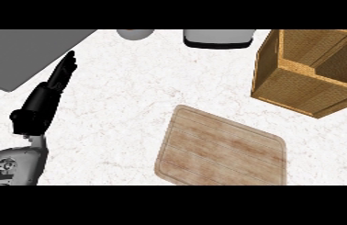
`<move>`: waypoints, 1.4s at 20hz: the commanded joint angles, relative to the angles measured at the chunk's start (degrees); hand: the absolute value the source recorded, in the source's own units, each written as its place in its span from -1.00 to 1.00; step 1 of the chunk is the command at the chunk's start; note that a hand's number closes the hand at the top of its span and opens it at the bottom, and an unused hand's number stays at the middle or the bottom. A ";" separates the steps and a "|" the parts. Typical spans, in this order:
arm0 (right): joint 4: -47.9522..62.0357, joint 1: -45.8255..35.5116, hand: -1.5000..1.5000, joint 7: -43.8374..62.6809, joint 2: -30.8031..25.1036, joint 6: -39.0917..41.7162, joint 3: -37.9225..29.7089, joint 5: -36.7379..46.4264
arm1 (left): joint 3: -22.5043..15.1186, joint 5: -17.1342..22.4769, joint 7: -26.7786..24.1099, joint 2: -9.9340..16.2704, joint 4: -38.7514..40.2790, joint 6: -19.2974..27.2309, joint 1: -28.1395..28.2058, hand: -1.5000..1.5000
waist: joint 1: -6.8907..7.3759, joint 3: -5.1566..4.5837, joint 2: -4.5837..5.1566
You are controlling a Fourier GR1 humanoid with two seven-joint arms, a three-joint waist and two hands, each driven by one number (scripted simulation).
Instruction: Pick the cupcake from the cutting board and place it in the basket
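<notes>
A wooden cutting board (222, 149) lies on the counter at the lower middle, and its top is bare. No cupcake shows anywhere in the head view. A woven brown basket (304, 77) stands at the right, its opening partly cut off by the view's edge. My left hand (45, 98) rests at the left with its fingers straight and pointing up, holding nothing. The right hand does not appear.
A grey slab (34, 54) fills the upper left corner. A round grey object (136, 33) and a white and black appliance (217, 37) sit along the top edge. White marbled counter (136, 100) lies between the hand and the board.
</notes>
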 commanded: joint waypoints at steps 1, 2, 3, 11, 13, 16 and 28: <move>3.58 -2.29 1.00 1.51 2.35 1.86 2.60 2.18 | -0.04 -0.70 -1.86 -1.03 1.04 0.61 1.04 0.00 | 0.00 0.03 0.11; 1.26 -0.50 1.00 3.66 3.75 1.71 2.64 1.63 | -1.09 -1.47 2.33 -1.57 -2.01 1.33 -0.42 0.00 | -0.39 0.06 -0.09; 2.43 -1.61 1.00 4.08 4.12 2.12 3.25 2.36 | 0.25 0.54 2.38 0.04 -4.24 -0.92 2.17 0.00 | 0.03 0.05 -0.09; 1.13 1.81 1.00 4.39 3.20 3.13 11.94 12.94 | 0.47 -0.38 -0.53 -1.02 -1.04 -0.09 1.56 0.00 | -0.41 0.05 0.03; 6.61 -0.67 1.00 0.74 0.56 3.21 12.11 15.98 | 1.18 -0.69 -2.01 -0.52 1.56 -0.23 0.48 0.00 | 0.13 0.05 0.38; 5.98 -1.31 1.00 -0.66 0.95 6.45 13.77 17.50 | -0.63 -1.93 1.53 -2.62 -1.68 1.44 0.17 0.00 | -0.02 0.07 0.10; 11.15 -2.92 -1.00 -2.67 5.90 4.90 3.30 11.66 | 0.86 -2.19 -2.91 -1.99 -0.63 0.26 3.25 0.00 | -0.27 0.08 0.03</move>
